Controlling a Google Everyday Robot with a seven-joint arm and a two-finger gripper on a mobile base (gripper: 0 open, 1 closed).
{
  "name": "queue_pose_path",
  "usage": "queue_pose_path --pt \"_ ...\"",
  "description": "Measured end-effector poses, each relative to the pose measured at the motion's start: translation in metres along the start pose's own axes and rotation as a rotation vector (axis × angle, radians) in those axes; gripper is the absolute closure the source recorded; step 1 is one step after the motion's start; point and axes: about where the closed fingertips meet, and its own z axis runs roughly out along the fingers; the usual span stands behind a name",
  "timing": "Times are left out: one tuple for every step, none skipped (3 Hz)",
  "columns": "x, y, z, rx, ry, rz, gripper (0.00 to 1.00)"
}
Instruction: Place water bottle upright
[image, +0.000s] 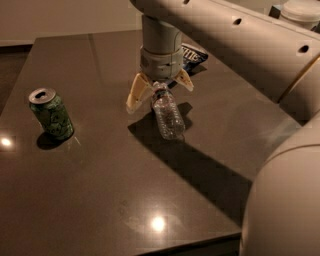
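Pincer (160, 96): positioned over the middle of the desk (100, 190), toward its far half, hanging from the arm's wrist and pointing downward. Its two tan fingers (135, 95) stand apart, one to the left and one to the right of the bottle's top. Neither is seen pressing on it.

Water bottle (168, 116): clear, ribbed, located directly beneath the pincer. The capped end sits between the spread fingers; the base is on the desk surface, on the near side. Whether the bottle rests fully on its base or leans cannot be determined. Its shadow, joined with the arm's, falls to the near right.

Green can (51, 114): upright on the left part of the desk, well apart from the bottle, opened top visible.

Dark printed packet (196, 54): lying flat on the far side, partly hidden behind the wrist.
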Motion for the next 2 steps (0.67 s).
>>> queue_pose_path --pt "-0.0064 0.0001 0.0122 -0.017 0.023 0.004 0.00" --pt "-0.0104 -0.0018 0.0191 -0.027 0.034 0.006 0.00"
